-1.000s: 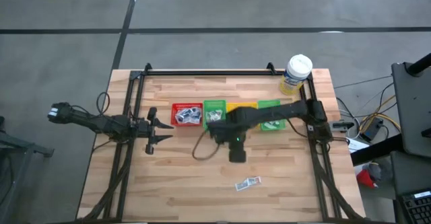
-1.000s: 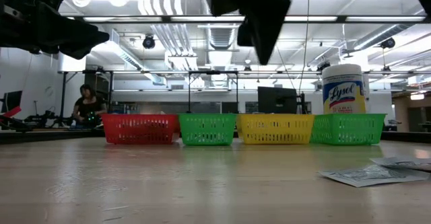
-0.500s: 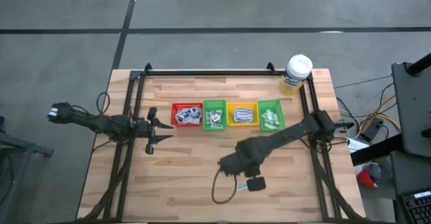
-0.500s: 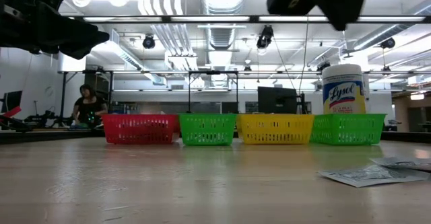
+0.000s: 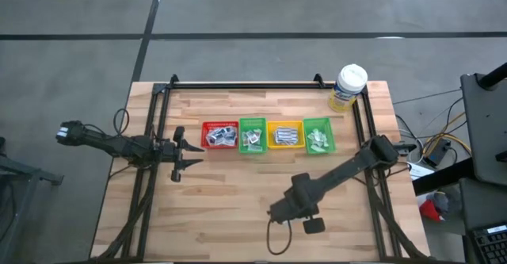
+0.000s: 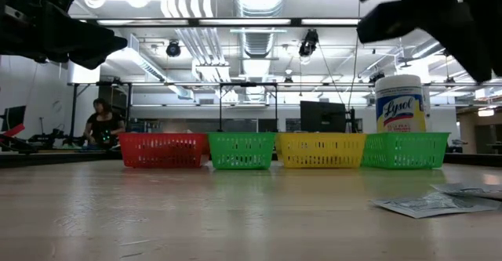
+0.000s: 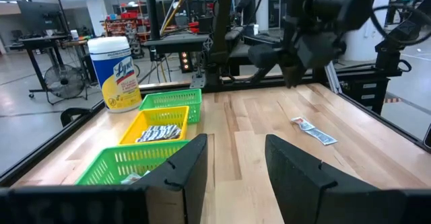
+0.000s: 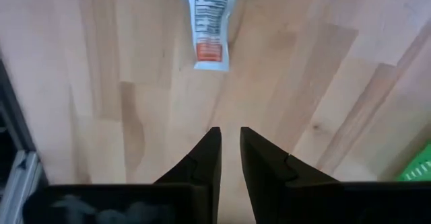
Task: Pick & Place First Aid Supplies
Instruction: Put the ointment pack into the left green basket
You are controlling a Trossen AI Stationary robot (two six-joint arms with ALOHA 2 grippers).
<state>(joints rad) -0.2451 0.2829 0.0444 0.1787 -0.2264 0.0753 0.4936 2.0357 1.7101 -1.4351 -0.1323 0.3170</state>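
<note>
The right hand [image 8: 227,140], fingers narrowly parted and holding nothing, hovers above the pale wooden counter [image 8: 316,69] near a flat white paper packet [image 8: 208,23] with orange print.

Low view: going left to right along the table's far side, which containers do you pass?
Red bin → green bin → yellow bin → second green bin, with the Lysol canister standing behind that last bin.
</note>
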